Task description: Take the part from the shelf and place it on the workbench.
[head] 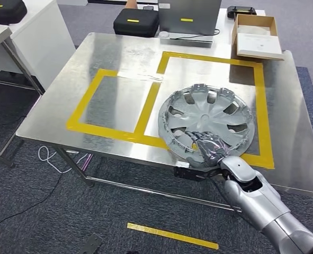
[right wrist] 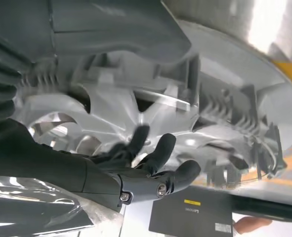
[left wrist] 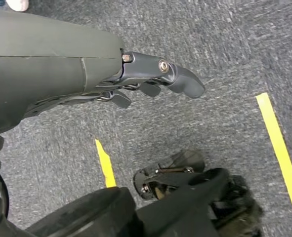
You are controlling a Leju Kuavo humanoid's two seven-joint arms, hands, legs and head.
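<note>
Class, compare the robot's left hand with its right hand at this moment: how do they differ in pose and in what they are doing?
The right hand grips the near rim of the silver wheel cover over the metal workbench; the left hand holds nothing. The right hand reaches forward over the workbench, while the left hand hangs above the grey carpet. Both have dark fingers.

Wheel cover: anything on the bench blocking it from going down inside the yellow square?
Nothing visible. The right hand holds the wheel cover by its near rim over the larger taped square; the bare metal workbench there carries nothing.
</note>
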